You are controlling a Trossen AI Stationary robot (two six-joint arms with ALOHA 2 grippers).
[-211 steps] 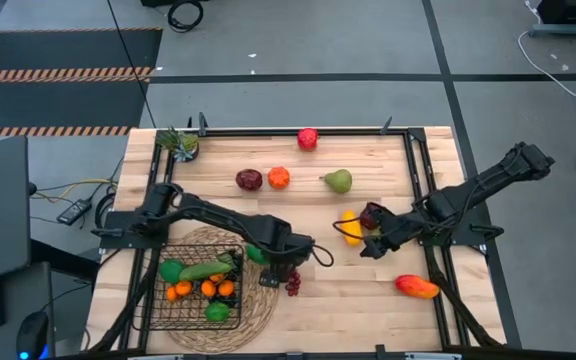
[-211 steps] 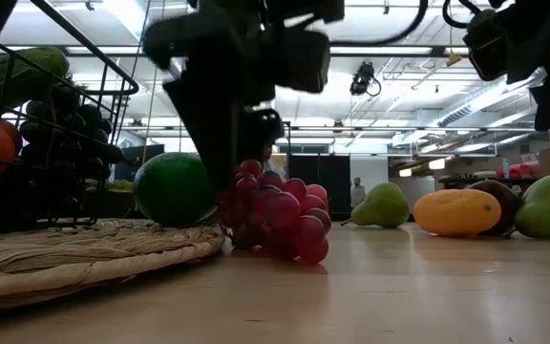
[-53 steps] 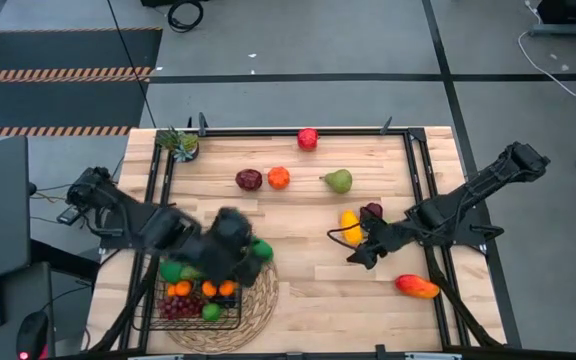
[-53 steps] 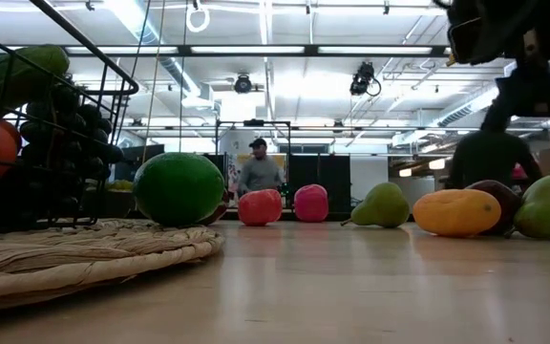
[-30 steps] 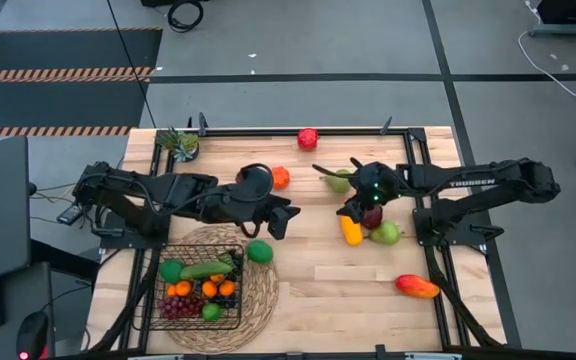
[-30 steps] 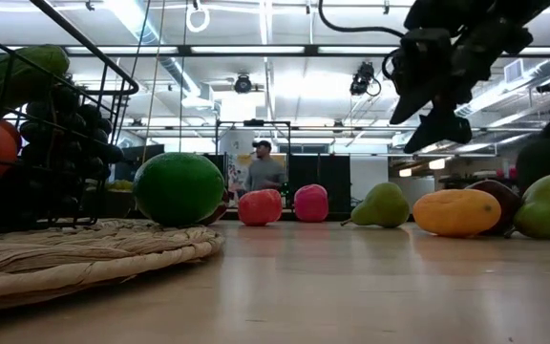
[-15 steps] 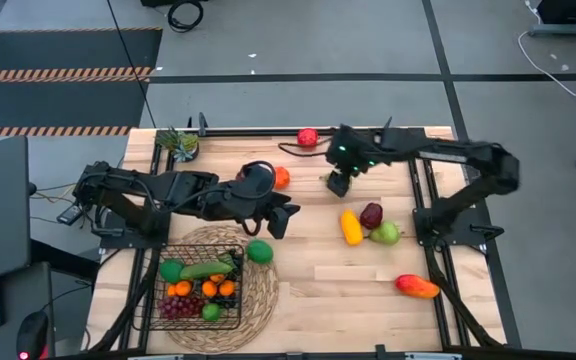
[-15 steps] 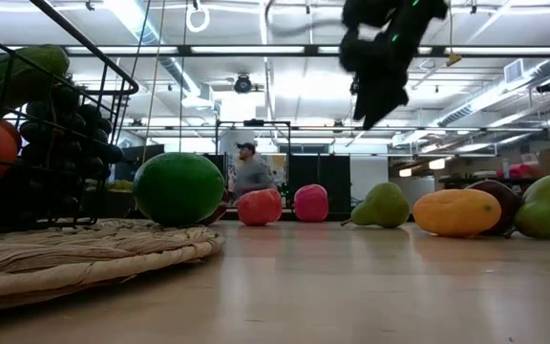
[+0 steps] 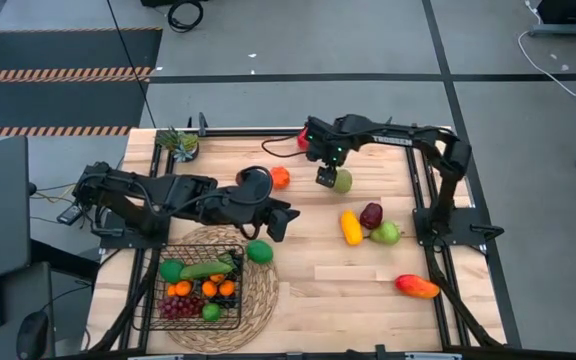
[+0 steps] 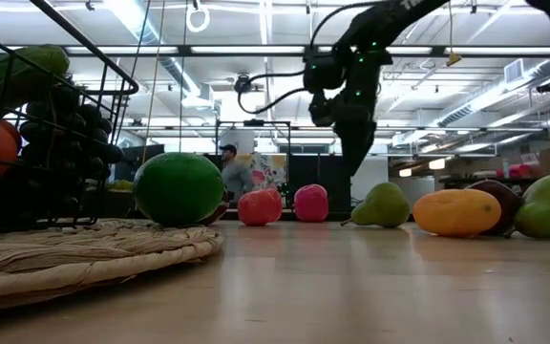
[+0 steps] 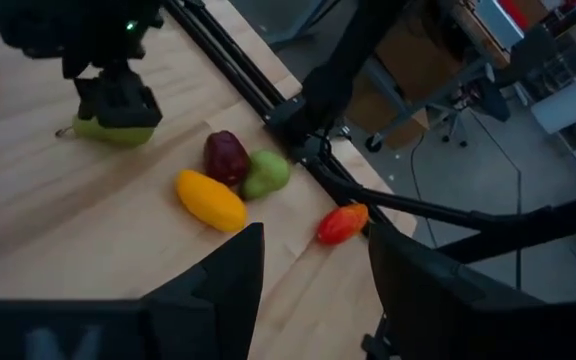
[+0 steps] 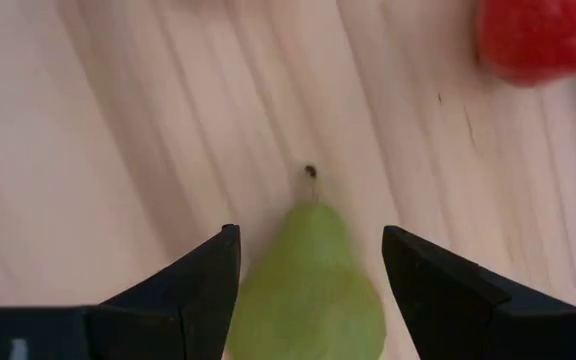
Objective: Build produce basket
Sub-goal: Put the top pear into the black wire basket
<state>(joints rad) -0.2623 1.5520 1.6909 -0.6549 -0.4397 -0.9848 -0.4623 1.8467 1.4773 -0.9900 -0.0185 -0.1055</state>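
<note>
Below right pincer (image 12: 308, 300) fingers: pear (image 12: 308, 280).

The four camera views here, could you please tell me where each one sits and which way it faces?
High view: above the table, looking straight down; both arms show, left tool and right tool.
Low view: at table-top height, looking level across into the room; the right arm descends beside the green pear.
Left wrist view: on the left arm, looking past its open dark fingers at the yellow squash.
Right wrist view: on the right arm, looking down between its fingers.
All four views show the pear.
</note>
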